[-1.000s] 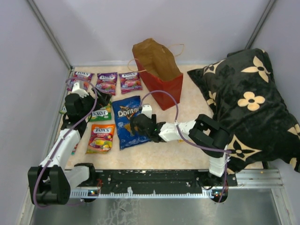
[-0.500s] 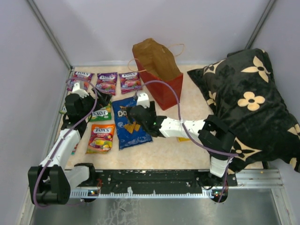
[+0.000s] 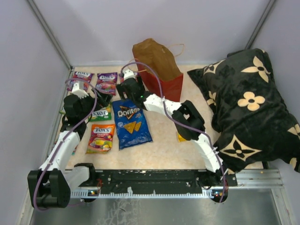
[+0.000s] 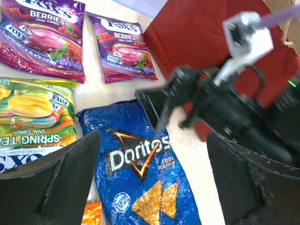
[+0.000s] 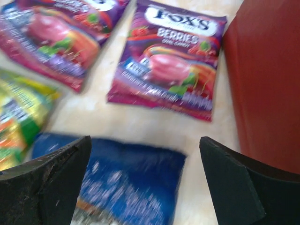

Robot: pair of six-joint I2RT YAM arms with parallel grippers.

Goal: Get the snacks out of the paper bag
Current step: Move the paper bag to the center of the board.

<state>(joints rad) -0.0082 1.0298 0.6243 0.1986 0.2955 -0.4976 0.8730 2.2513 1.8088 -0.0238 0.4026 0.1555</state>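
Since a second ago my right gripper (image 3: 127,83) has swung off the Doritos bag (image 3: 131,123) toward 11 o'clock. It now hangs released, fingers wide, over a purple packet (image 5: 173,65) just at 9 o'clock of the paper bag (image 3: 161,77), which stands upright at the table's 12 o'clock. My left gripper (image 4: 152,180) has stayed put near the green packet (image 3: 101,114), also spread wide and holding nothing; around the Doritos bag lie two more purple packets (image 3: 107,82) at 11 o'clock, the orange packet (image 3: 100,138) at 9 o'clock and a yellow box (image 3: 182,138) at 3 o'clock.
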